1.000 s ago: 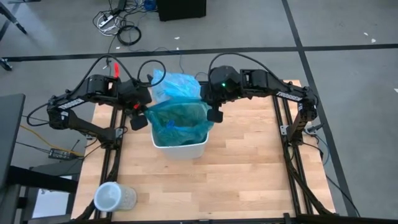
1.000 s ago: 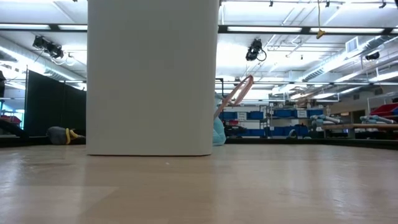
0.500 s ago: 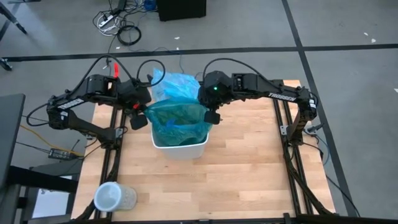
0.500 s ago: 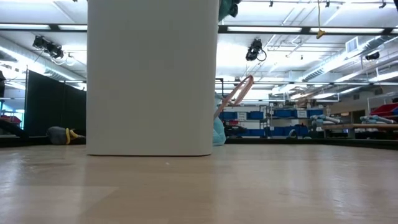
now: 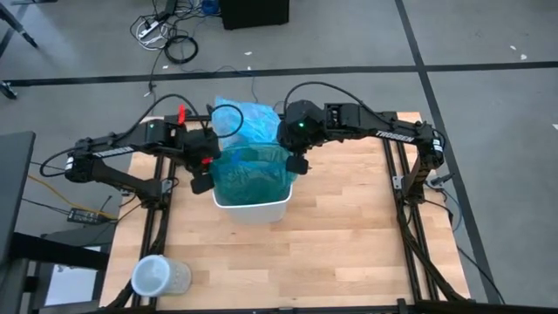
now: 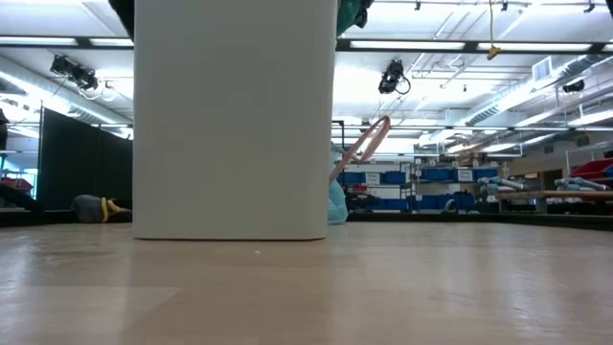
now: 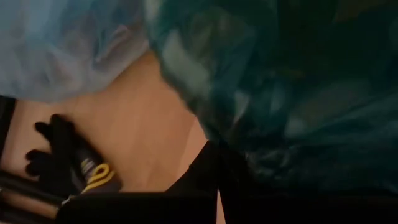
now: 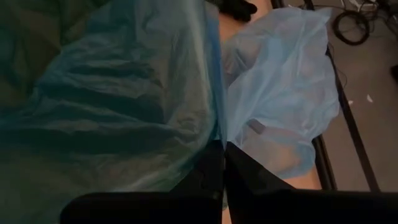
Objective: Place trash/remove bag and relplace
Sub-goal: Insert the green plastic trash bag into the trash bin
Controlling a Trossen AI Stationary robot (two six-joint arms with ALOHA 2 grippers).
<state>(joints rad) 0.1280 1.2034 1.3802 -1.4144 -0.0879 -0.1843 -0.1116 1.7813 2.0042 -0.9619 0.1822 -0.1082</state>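
Here, the entry for the darker teal-green bag (image 5: 251, 172): it lined the white bin (image 5: 253, 206) near the back middle of the counter (image 5: 349, 235), its mouth gathered upward between the two arms. The bag (image 5: 248, 122) proper, light sky-blue and crinkled, lay heaped on the counter just behind the bin, touching the teal plastic at the rim. No loose trash was visible on the counter.

Step in hand, judged: fitting of the liner into the bin, both arms having a pinch on its rim. The next move would call for an even, matched lowering on both sides, without tearing the thin film or tipping the bin; the teal bag would then need spreading over the rim.

Left end effector (image 5: 201, 171): at the bin's left rim, fingers clenched, grasping the teal film as far as the left wrist view shows, where dark plastic bunched against the fingers (image 7: 211, 180).

Right end effector (image 5: 296, 162): at the bin's right rear rim, fingers (image 8: 233, 171) pressed fully together on the edge of the teal film.

Other items: a clear lidded cup (image 5: 159, 276) at the counter's near left corner; black gloves (image 7: 56, 155) on the counter beside the left arm.
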